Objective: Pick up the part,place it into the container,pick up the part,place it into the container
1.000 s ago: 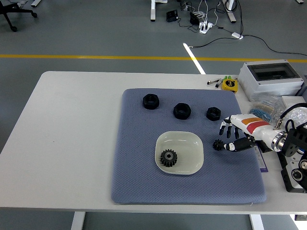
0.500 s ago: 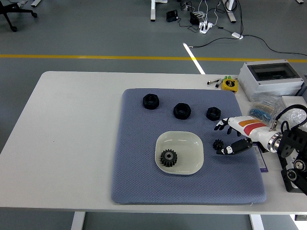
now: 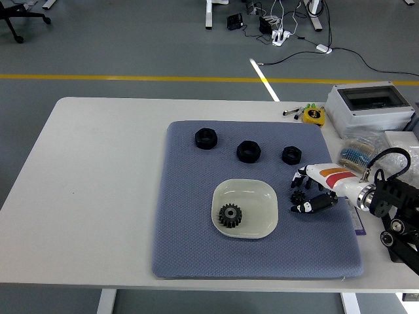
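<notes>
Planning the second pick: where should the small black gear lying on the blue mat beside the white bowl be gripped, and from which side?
Grip the small black gear across its toothed rim, coming from above. It lies flat on the blue mat, so only the top and rim are reachable. The right robot hand is already around it.

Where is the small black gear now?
The small black gear lies on the blue mat, right of the bowl, between the right hand's fingers.
</notes>
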